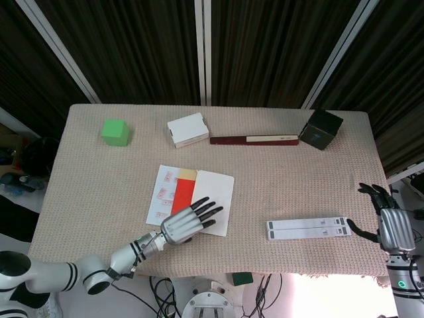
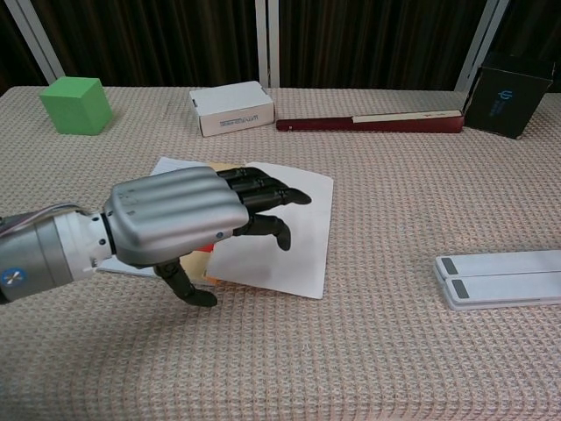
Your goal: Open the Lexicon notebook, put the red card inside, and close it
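Note:
The notebook (image 1: 215,192) lies open near the table's front, showing a stamped left page (image 1: 161,195) and a white right page (image 2: 298,246). Along its fold lies the red card (image 1: 181,197), with a tan strip above it. My left hand (image 1: 191,223) is at the notebook's near edge, fingers spread and reaching over the lower white page, holding nothing. Whether it touches the page I cannot tell. In the chest view this left hand (image 2: 180,226) hides almost all of the card. My right hand (image 1: 392,226) hangs at the table's right edge, fingers apart and empty.
Along the back of the table stand a green cube (image 1: 115,131), a white box (image 1: 187,129), a long dark red box (image 1: 254,140) and a black box (image 1: 320,129). A flat white two-bar device (image 1: 309,228) lies front right.

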`<action>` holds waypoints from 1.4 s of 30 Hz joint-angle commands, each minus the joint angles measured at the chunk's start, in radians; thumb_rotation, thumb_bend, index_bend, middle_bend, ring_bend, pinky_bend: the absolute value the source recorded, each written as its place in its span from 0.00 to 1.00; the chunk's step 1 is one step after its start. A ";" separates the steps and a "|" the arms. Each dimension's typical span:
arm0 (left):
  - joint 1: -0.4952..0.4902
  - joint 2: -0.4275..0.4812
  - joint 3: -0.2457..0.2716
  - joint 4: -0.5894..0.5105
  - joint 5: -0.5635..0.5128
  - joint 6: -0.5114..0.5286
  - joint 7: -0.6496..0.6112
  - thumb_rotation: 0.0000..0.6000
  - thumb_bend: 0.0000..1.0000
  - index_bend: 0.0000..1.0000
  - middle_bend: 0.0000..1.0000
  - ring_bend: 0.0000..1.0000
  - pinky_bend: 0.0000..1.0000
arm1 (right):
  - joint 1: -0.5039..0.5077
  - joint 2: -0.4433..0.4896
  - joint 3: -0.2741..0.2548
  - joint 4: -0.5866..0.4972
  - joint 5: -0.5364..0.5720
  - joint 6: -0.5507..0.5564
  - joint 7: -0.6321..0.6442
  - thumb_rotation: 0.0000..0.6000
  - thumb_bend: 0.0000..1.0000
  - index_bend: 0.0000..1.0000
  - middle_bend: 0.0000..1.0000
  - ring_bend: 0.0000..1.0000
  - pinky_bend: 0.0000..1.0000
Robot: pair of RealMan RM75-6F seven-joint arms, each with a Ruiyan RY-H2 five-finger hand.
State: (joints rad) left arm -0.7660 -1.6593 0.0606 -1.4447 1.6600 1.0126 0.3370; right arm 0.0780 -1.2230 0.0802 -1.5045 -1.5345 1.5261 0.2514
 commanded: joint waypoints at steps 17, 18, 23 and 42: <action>0.025 -0.142 -0.037 0.118 -0.014 0.037 -0.050 1.00 0.12 0.26 0.00 0.00 0.07 | -0.005 -0.010 0.000 0.025 0.004 0.006 0.026 1.00 0.16 0.17 0.24 0.13 0.25; 0.025 -0.145 -0.038 0.123 -0.014 0.037 -0.052 1.00 0.14 0.26 0.00 0.00 0.07 | -0.005 -0.010 0.000 0.026 0.004 0.006 0.027 1.00 0.16 0.17 0.24 0.13 0.25; 0.024 -0.159 -0.042 0.141 -0.018 0.034 -0.071 1.00 0.22 0.26 0.00 0.00 0.07 | -0.006 -0.014 -0.001 0.031 0.007 0.005 0.032 1.00 0.16 0.17 0.24 0.13 0.25; 0.072 -0.263 -0.034 0.410 0.060 0.229 -0.258 1.00 0.34 0.25 0.00 0.00 0.07 | -0.011 -0.017 0.001 0.039 0.006 0.014 0.041 1.00 0.16 0.17 0.23 0.13 0.25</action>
State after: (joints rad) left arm -0.7052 -1.9117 0.0267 -1.0529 1.7140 1.2250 0.0935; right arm 0.0671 -1.2402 0.0814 -1.4659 -1.5288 1.5399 0.2924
